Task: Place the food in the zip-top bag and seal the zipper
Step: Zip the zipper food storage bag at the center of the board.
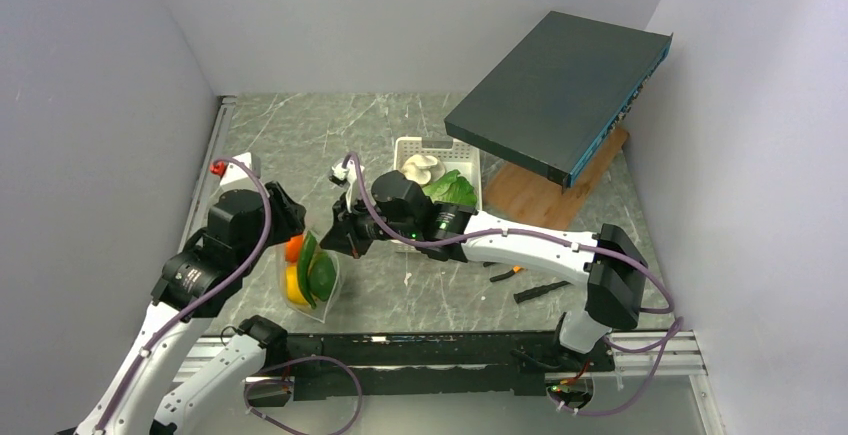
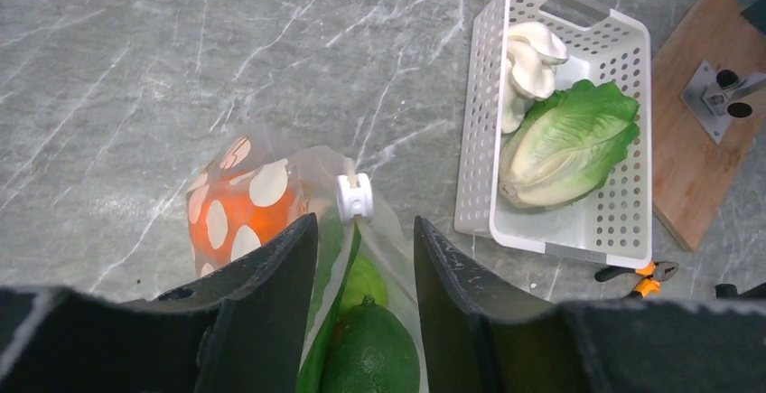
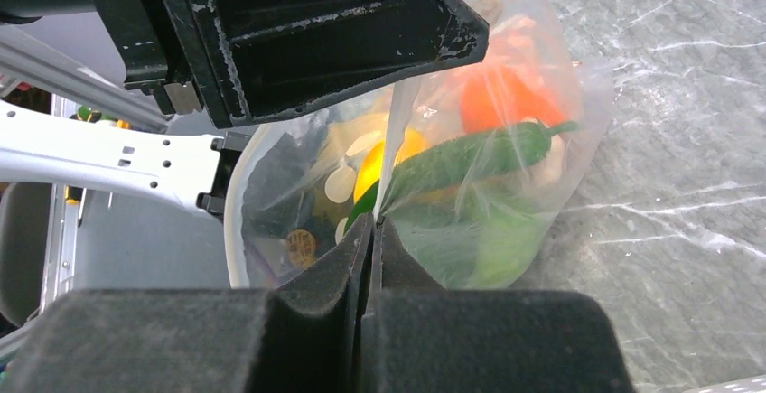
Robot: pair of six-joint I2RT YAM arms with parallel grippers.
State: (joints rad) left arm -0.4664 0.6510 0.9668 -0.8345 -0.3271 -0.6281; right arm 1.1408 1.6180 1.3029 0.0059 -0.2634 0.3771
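The clear zip-top bag [image 1: 312, 280] stands on the grey table and holds an orange [image 2: 239, 217], a lime [image 2: 372, 352], a yellow lemon [image 3: 388, 160] and a long dark green vegetable [image 3: 470, 156]. Its white zipper slider [image 2: 354, 196] sits on the mouth strip. My left gripper [image 2: 366, 226] is open, its fingers straddling the bag's mouth just behind the slider. My right gripper [image 3: 372, 221] is shut on the bag's edge; it shows in the top view [image 1: 338, 240] beside the left gripper [image 1: 292, 223]. Lettuce [image 2: 569, 145] and a white mushroom [image 2: 533, 59] lie in the basket.
The white slotted basket [image 1: 405, 145] stands behind the bag. A dark flat box [image 1: 560, 90] leans over a wooden board [image 1: 540, 203] at the back right. Orange-handled pliers [image 1: 505, 273] and a black tool [image 1: 540, 290] lie under my right arm.
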